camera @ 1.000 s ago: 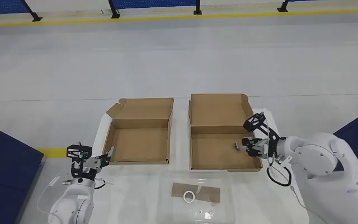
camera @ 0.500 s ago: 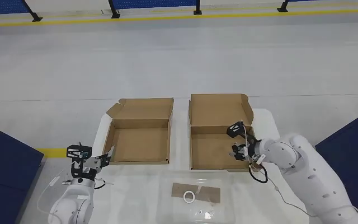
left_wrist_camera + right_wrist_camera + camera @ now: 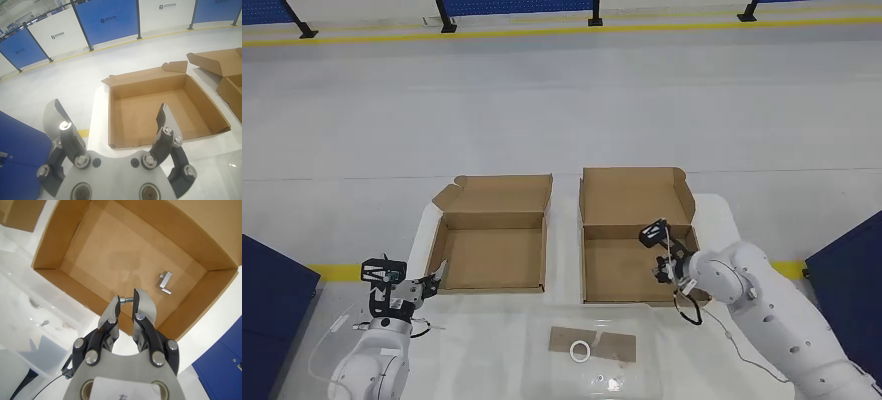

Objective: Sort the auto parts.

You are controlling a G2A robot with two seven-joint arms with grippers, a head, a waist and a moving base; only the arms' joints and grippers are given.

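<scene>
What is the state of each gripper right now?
Left gripper: open, holding nothing.
Right gripper: closed on a small bolt.

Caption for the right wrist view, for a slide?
Right end effector pinching a small bolt over the cardboard box, where an L-shaped bracket lies.

The right gripper (image 3: 126, 301) pinched a small silver bolt (image 3: 126, 299) crosswise between its fingertips above one wall of an open cardboard box (image 3: 79, 289), on whose floor an L-shaped metal bracket (image 3: 164, 282) lay near a corner, while a clear plastic bin (image 3: 22, 291) sat just beside the box.
</scene>
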